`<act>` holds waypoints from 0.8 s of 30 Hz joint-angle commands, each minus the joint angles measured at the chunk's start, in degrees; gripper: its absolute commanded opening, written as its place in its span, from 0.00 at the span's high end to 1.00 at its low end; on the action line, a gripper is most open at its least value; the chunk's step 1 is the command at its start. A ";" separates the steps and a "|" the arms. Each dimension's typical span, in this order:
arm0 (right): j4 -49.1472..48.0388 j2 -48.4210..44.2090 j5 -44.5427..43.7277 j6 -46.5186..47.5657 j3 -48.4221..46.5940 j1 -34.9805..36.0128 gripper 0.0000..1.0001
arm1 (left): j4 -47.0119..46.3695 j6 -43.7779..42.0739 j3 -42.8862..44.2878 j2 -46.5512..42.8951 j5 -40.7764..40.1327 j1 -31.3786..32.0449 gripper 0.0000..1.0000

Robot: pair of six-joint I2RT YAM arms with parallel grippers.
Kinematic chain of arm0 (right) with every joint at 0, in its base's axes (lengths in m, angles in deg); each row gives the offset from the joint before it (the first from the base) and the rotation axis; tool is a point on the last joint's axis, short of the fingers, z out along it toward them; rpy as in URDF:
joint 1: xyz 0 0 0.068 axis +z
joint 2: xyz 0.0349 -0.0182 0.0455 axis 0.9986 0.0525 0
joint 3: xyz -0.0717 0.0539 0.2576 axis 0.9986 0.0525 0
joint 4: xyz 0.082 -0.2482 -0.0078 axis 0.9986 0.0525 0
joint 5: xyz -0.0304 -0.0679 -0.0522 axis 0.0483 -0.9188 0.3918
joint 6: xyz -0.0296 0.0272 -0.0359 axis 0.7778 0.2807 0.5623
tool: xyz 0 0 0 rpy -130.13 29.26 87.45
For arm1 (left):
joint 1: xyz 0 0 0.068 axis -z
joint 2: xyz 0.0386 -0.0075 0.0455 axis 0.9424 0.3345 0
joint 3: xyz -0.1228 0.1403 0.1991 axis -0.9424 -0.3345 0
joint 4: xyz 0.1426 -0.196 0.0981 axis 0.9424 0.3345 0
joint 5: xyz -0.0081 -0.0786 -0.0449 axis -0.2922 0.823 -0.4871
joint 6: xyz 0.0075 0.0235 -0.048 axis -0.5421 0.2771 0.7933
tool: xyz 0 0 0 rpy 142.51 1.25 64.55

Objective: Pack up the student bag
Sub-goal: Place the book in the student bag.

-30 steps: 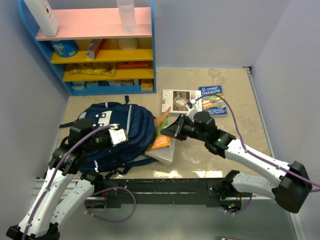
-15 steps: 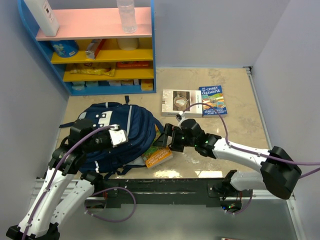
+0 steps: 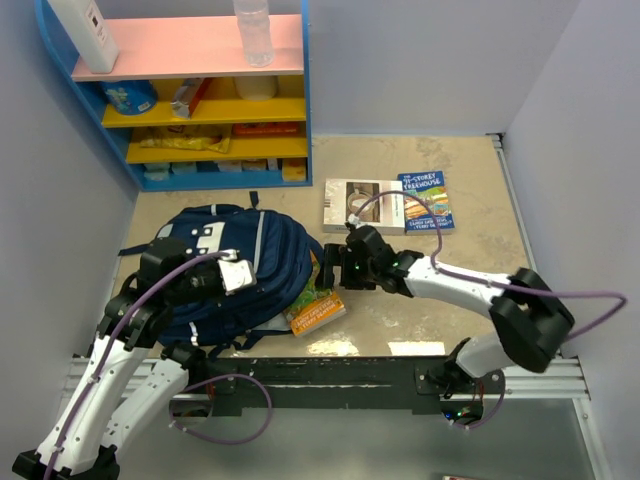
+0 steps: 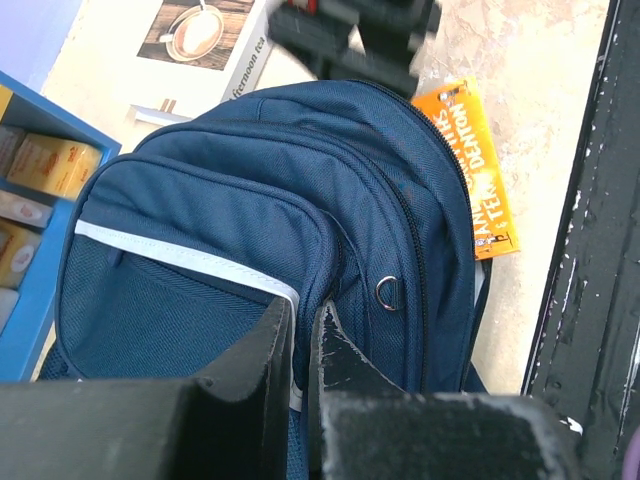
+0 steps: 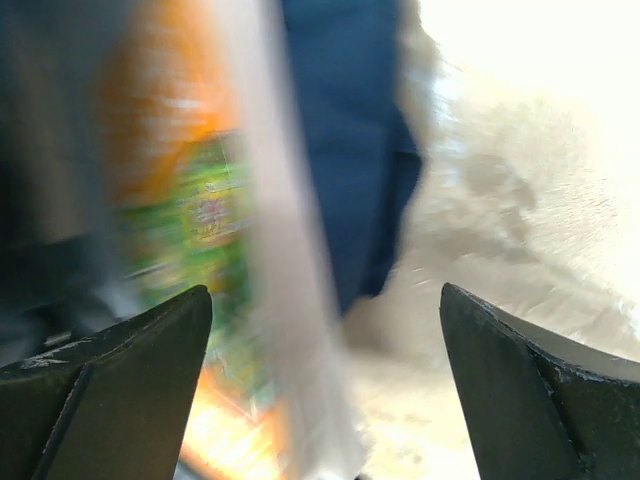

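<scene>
The student bag (image 3: 265,262), a navy backpack with grey stripes, lies left of centre on the table. My left gripper (image 3: 232,268) rests on top of it. In the left wrist view that gripper (image 4: 303,332) is shut on a fold of the bag (image 4: 250,190) next to a zip. An orange book (image 3: 317,306) lies flat at the bag's right edge, partly tucked under it, and shows as the orange book (image 4: 484,170) past the bag. My right gripper (image 3: 332,266) hovers just above that book, wide open and holding nothing. Its own view is blurred, showing the book (image 5: 200,230) and navy fabric (image 5: 340,150) between the fingers (image 5: 110,370).
Two more books (image 3: 364,205) (image 3: 426,200) lie behind the right arm. A blue shelf unit (image 3: 200,110) with snacks and a bottle (image 3: 253,30) on top stands at the back left. Grey walls close in on both sides, and a black rail (image 3: 330,370) runs along the near edge.
My right gripper opened and let go of the orange book, which dropped from tilted to flat by the bag. The right arm came down. The left arm stayed still.
</scene>
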 commanded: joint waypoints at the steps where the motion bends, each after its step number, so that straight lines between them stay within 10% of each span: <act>1: -8.36 4.98 7.34 1.69 3.09 -0.93 0.01 | -6.18 -2.39 4.47 -0.85 5.25 -0.03 1.00; 13: -38.32 -6.08 29.67 -14.56 20.67 -5.23 0.46 | -0.30 -11.34 4.65 0.55 12.27 -0.03 1.00; 21: -50.85 -6.01 33.11 -23.19 24.29 -3.66 0.53 | 6.39 -18.13 8.51 9.95 21.23 -0.03 1.00; 24: -48.66 -2.15 33.46 -21.43 21.31 -1.98 0.39 | 7.45 -20.06 10.10 10.40 23.70 -0.03 1.00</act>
